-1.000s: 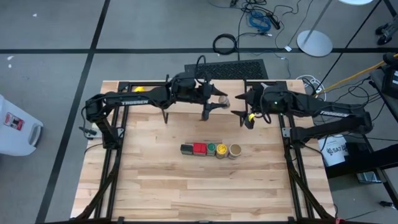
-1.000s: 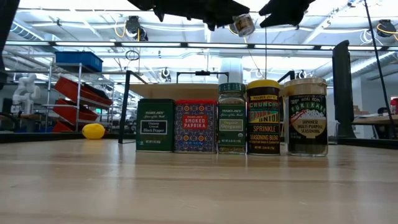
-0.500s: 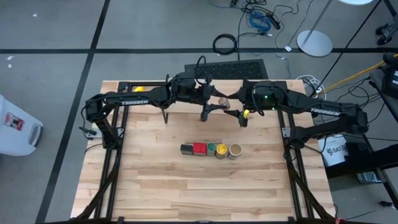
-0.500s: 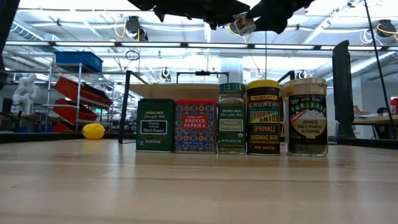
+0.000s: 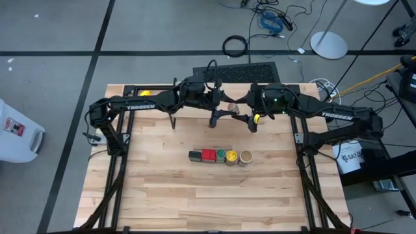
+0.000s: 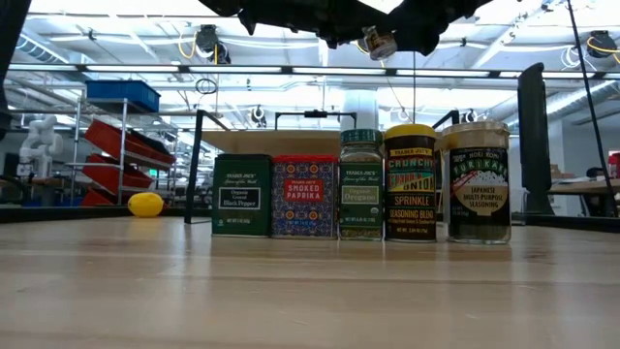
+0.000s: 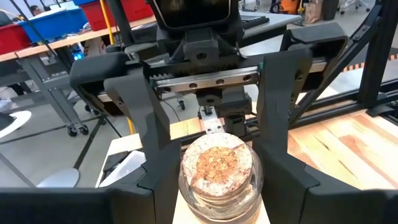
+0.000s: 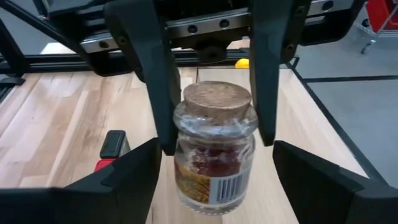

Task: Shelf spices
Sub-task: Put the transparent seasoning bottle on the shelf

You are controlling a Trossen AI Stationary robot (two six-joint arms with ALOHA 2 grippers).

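My left gripper is shut on the tiny brownish cork-topped jar, high above the table's far middle, over the shelf's light plank. My right gripper is open. Its fingers stand on either side of the same jar without touching it. Five spices stand in a row on their bases at the table's middle: dark box, red tin, green-lidded jar, yellow-lidded jar, tan-topped jar. My left gripper pinches the tiny jar between its two fingers, on the glass just below the cork top. The fingers come about level from the table's left side. The jar is lifted clear, roughly upright with its cork up, and tilted a little in the low view.
A yellow lemon-like ball lies at the table's far left. The shelf's black legs stand below the two grippers. Bare wooden table top lies nearer than the row of spices.
My right gripper has moved toward the table's left edge, closing in on the tiny jar until its fingers stand on either side of it. My left gripper and the jar have kept still.
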